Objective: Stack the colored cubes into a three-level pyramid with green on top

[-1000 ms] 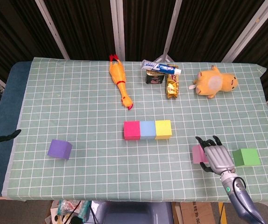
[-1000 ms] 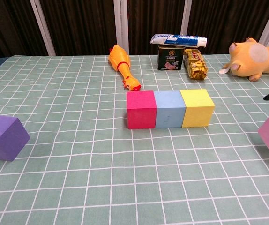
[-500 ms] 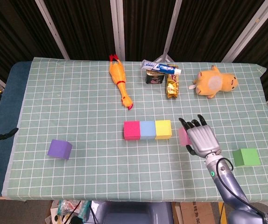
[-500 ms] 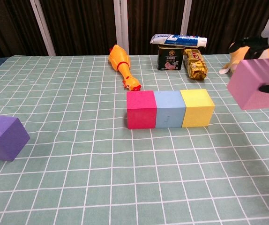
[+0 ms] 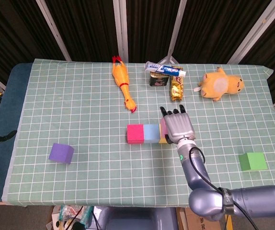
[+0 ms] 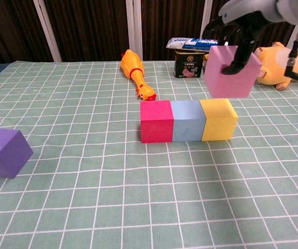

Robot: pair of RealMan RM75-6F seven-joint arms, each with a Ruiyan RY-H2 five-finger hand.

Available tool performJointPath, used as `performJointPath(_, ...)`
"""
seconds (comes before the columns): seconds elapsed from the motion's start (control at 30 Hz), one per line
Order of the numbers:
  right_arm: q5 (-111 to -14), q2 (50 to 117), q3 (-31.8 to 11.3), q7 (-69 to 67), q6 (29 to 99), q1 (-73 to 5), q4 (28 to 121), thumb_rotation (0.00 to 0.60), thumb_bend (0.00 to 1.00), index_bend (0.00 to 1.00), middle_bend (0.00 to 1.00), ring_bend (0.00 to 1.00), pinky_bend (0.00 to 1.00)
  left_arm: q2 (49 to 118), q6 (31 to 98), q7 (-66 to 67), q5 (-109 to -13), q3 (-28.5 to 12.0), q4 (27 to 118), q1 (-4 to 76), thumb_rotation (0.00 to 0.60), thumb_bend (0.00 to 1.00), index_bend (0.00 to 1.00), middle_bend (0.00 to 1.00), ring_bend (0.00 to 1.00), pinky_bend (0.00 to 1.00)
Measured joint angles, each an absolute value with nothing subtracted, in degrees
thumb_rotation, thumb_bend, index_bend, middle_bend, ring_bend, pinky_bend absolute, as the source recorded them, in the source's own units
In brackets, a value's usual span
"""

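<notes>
**Pink cube poised above the base row**

The robot's right hand [image 6: 238, 31] grips a pink cube [image 6: 231, 72] from above, fingers wrapped over its top and side, holding it in the air just over the yellow cube [image 6: 218, 120] that ends a row with the blue cube [image 6: 187, 121] and red cube [image 6: 157, 121]. The pink cube looks tilted; released that way, it could land askew and slide off or nudge the row apart. The green cube [image 5: 252, 161] and purple cube [image 5: 61, 153] wait well apart. In the head view the hand hides most of the pink cube. The left hand is at the far left edge of the head view.
</notes>
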State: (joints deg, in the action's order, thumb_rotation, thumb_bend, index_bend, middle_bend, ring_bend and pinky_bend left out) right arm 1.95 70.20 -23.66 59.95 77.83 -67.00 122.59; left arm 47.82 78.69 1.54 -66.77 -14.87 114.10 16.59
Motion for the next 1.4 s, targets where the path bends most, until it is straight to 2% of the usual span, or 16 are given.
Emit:
performJointPath(0.23,8.03,77.08,-25.92,62.45,82.39,-72.96,117.82,0.600,0.41,0.00,0.32,0.19,0.00,48.44,77.85,0.89,-67.10,-14.55,113.20,16.89,0.600,0.11,0.00,0.01,0.00,0.05)
performJointPath(0.57,8.04,81.90,-25.10,63.99,82.89,-75.66,113.09,0.600,0.41,0.00,0.32,0.19,0.00,48.18,77.71,-0.25,-66.52,-14.91,113.12,16.80,0.600,0.10,0.00,0.01,0.00,0.05)
performJointPath(1.4,4.99,81.32,-22.68,60.79,76.97,-71.65,111.04,0.600,0.41,0.00,0.32,0.19,0.00,48.20,77.38,0.51,-66.22,-14.82,113.46,16.97,0.600,0.10,0.00,0.01,0.00,0.05)
